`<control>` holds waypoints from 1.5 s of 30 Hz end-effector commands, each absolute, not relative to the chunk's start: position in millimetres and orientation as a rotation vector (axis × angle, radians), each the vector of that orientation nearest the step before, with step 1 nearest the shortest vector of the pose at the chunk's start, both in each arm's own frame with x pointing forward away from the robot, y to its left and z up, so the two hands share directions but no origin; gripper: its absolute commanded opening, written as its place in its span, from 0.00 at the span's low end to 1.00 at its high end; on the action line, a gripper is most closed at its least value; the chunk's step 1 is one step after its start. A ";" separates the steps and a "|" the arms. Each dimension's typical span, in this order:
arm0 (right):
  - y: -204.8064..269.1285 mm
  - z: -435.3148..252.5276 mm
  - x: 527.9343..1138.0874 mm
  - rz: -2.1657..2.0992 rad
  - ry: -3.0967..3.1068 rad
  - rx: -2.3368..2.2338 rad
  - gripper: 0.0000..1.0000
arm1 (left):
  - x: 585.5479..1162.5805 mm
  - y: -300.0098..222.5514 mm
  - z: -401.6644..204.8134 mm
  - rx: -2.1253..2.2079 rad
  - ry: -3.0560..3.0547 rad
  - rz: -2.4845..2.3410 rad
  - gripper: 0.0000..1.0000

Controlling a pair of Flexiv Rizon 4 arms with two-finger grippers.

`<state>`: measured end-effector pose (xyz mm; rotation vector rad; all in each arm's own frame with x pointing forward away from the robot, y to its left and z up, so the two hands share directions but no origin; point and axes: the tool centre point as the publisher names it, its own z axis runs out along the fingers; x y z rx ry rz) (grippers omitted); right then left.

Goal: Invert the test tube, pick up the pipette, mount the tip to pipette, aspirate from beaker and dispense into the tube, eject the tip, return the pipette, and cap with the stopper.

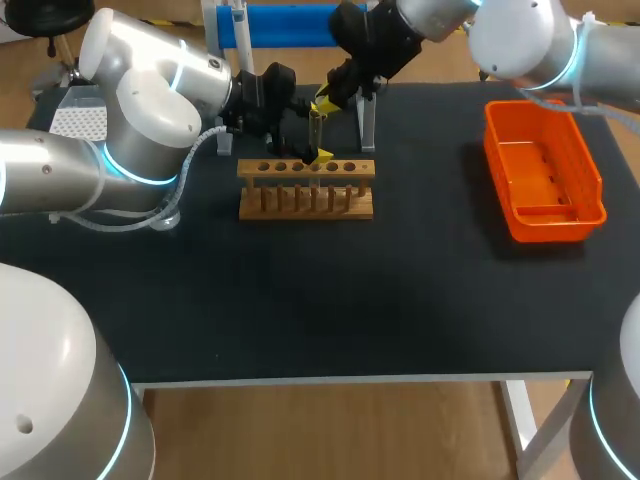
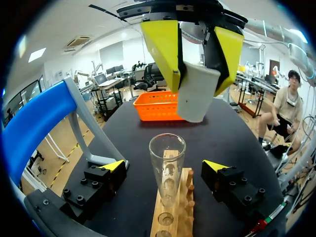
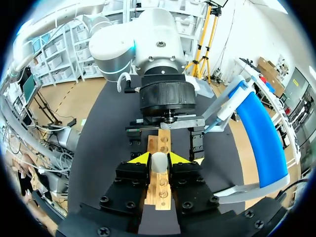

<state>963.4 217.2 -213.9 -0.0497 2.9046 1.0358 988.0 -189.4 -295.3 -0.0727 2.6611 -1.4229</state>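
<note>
A wooden rack [image 1: 305,187] stands at the table's back middle, and a clear glass test tube [image 2: 167,165] rests upright in it, mouth up. My left gripper [image 2: 165,167] is open, its yellow tips on either side of the tube without touching it; in the head view the left gripper [image 1: 310,145] sits just behind the rack. Directly over the tube's mouth hangs my right gripper [image 1: 322,100], shut on a white stopper [image 2: 197,94]. In the right wrist view the stopper [image 3: 159,162] shows between the right gripper's [image 3: 159,159] yellow tips, above the rack [image 3: 160,185].
An orange basket [image 1: 545,170] sits at the table's right. A blue-topped stand [image 1: 290,25] on metal legs rises behind the rack, close to both grippers. The front half of the black table [image 1: 330,300] holds nothing.
</note>
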 end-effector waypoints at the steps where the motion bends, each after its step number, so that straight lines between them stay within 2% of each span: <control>1: 222.8 -216.0 969.0 1.019 2.919 -0.051 0.00 | 988.9 -189.7 -295.0 -0.071 2.666 -1.421 1.00; 26: 224.0 -235.7 972.0 0.949 2.966 -0.036 0.00 | 988.9 -189.7 -295.0 -0.071 2.666 -1.421 1.00; 45: 223.8 -223.2 976.4 1.007 2.896 -0.027 0.00 | 988.9 -189.7 -295.0 -0.071 2.666 -1.421 1.00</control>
